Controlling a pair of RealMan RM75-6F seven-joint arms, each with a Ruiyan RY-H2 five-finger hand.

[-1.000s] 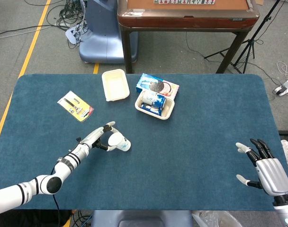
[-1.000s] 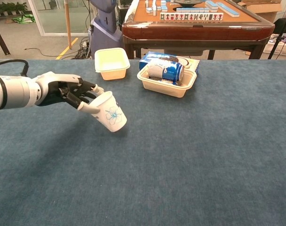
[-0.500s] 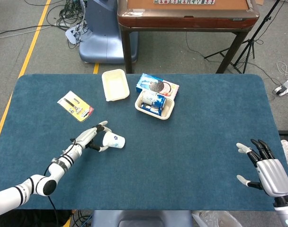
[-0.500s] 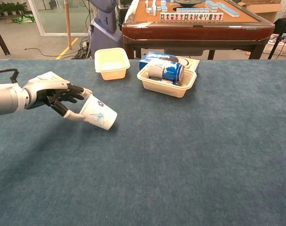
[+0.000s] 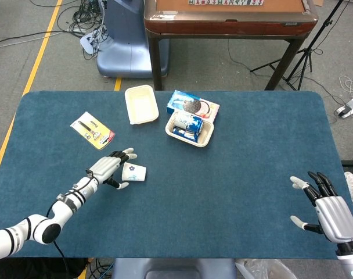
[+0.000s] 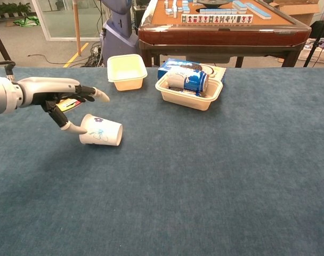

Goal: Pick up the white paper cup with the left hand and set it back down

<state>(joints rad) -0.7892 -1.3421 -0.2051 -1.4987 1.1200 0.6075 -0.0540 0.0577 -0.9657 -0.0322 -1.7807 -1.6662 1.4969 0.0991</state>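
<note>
White paper with a small blue flower print makes up the cup (image 5: 133,172), which in the head view lies on its side on the blue felt tabletop (image 5: 234,174), mouth toward the robot's left hand (image 5: 110,168) and base pointing away from it. That hand sits just beside the rim with its fingers spread; nothing is gripped. A thumb tip looks to be at or very near the rim, though contact cannot be confirmed from above. The right hand (image 5: 327,209) rests far off at the opposite corner, fingers apart and empty. Behind the cup lie a yellow blister-carded tool pack (image 5: 92,130), an empty cream plastic tray (image 5: 141,104), and a second cream tray holding a blue snack packet (image 5: 191,128).

From the chest view, the cup (image 6: 101,130) is clearly tipped over, rim facing the left hand (image 6: 55,96), whose fingers fan out above and beside it while the thumb curls down next to the rim. The right hand does not show here.

As for handling, thin paper like this is probably very light and crushes easily, and lying sideways it would likely roll on the felt. A gentle wrap around the mid-wall, thumb opposite the fingers, seems safer than pinching the soft rim.
</note>
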